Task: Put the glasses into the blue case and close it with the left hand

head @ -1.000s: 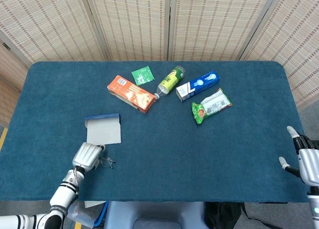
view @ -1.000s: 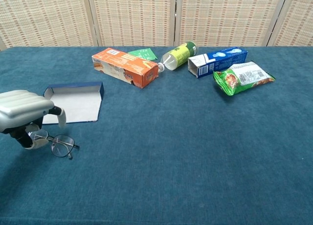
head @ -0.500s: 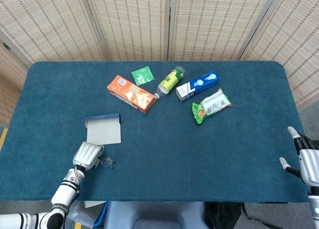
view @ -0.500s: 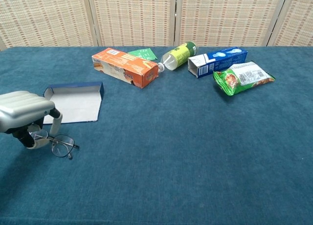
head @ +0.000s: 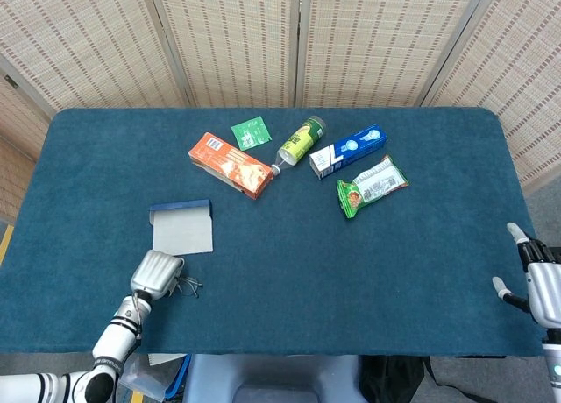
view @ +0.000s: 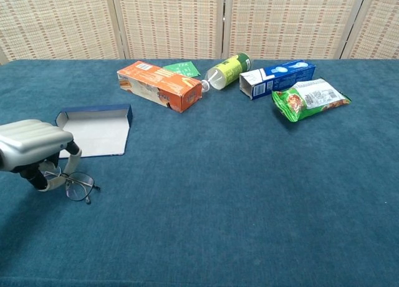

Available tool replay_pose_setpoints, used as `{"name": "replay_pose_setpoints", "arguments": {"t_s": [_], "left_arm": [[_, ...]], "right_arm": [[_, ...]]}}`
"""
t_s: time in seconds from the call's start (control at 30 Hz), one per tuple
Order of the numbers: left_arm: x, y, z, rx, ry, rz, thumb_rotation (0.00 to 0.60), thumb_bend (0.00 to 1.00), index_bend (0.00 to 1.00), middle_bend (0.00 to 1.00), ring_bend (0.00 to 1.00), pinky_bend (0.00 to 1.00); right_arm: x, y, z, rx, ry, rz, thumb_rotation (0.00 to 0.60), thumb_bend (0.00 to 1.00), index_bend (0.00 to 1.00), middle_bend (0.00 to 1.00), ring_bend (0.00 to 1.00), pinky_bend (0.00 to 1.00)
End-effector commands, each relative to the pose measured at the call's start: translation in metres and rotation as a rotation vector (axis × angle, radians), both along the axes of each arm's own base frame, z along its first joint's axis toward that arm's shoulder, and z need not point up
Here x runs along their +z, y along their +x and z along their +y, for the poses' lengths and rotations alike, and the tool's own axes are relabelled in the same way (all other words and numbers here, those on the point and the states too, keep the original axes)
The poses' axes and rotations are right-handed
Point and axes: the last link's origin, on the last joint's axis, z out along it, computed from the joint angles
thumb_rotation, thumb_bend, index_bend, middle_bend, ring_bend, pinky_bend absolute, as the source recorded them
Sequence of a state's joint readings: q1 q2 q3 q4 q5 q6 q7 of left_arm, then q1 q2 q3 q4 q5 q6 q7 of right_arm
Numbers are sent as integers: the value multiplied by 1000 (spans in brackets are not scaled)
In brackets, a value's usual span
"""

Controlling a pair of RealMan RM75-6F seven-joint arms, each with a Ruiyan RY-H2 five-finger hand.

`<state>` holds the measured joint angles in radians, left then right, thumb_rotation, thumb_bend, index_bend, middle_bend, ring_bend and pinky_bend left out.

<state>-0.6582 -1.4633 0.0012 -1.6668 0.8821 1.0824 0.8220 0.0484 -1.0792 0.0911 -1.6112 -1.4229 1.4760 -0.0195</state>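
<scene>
The glasses [view: 77, 187] [head: 188, 286] lie on the blue cloth near the front left edge, thin dark wire frames. My left hand [view: 31, 147] [head: 155, 272] arches over their left half, and its thumb and a curled finger pinch the frame around the left lens. That lens is mostly hidden by the fingers. The blue case [view: 93, 135] [head: 181, 227] lies open and flat just behind the hand, pale lining up and nothing in it. At the front right corner my right hand [head: 537, 285] hangs with fingers spread, holding nothing; the chest view does not show it.
Across the back middle lie an orange carton [view: 159, 85], a green sachet [view: 182, 68], a tipped green bottle [view: 227, 70], a blue box [view: 277, 78] and a green snack bag [view: 310, 98]. The table's front edge [head: 289, 354] runs close to my left hand.
My left hand has sunk a little and its finger has curled in closer around the left lens. The glasses stay on the cloth. The right hand has not moved.
</scene>
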Motion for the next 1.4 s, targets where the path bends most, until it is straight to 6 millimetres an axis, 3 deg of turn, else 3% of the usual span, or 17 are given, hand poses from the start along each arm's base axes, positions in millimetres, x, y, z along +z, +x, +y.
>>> {"name": "replay_pose_setpoints", "arguments": {"t_s": [0.03,0.43,0.7,1.03,1.4], "left_arm": [[-1,-1,1,2,-2,3,600,416,548,1000,1000,1000],[-2,-2,3,6,2,-26,600,452,634,1000,1000,1000],[7,5,9,11,17,-80,600,455,649,1000,1000,1000],[18,30,41,12,75,-163,600,462,648,1000,1000,1000],[6,43,80,58,109,-132,600,464,647,1000,1000,1000]], "right_arm": [[0,0,0,-1,-1,0,600,253,49,169,198,320],[0,-1,1,-3,-5,-3,600,253,48,169,198,320],[0,0,1,1,-7,-4,600,251,48,169,198,320],[0,-1,1,7,-6,-7,600,251,48,169,198,320],[1,-4,5,-1,-14,-12,600,251,49,169,198,320]]}}
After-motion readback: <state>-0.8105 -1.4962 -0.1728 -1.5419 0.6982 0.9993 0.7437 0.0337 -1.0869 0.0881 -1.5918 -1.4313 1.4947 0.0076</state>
